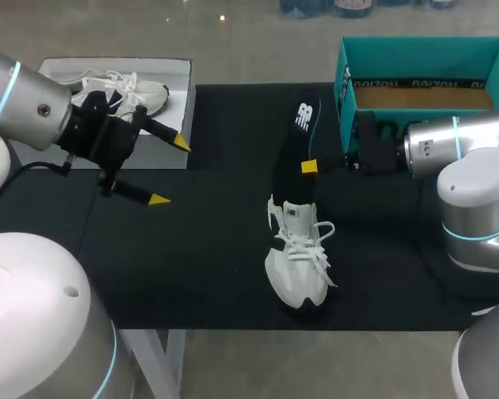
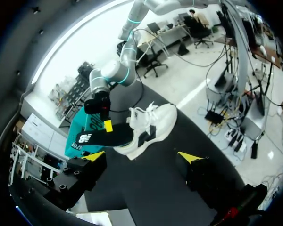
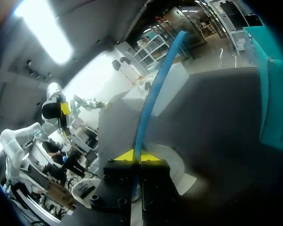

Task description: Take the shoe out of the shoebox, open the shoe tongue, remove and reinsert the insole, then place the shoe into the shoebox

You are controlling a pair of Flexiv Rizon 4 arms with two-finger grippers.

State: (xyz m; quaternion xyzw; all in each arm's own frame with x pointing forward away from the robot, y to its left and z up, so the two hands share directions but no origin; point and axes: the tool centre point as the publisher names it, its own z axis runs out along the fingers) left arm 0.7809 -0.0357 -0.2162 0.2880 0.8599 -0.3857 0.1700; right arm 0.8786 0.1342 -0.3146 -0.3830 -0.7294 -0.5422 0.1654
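- The shoe (image 1: 295,264), white with laces, lies on the black desk (image 1: 191,266) near the middle, toe toward the near edge and opening toward the far side.
- The left wrist view shows the shoe (image 2: 153,126) ahead of the left end effector (image 2: 142,157) and well apart from it.
- The insole (image 1: 298,141), black and long, slants up from the shoe's opening toward the far side. Its near end meets the opening; whether it sits inside cannot be told.
- The right end effector (image 1: 308,166) comes in from the right and is clenched on the insole about halfway along it.
- In the right wrist view its two yellow tips (image 3: 137,155) press together on the insole's thin edge (image 3: 155,94).
- The left end effector (image 1: 170,171) hangs over the left part of the desk, released, its fingers spread wide with nothing between them.
- The shoebox (image 1: 424,50), teal and lidless, stands at the far right, just behind the right arm's wrist.
- A white box (image 1: 181,100) at the far left holds a second shoe (image 1: 121,90).
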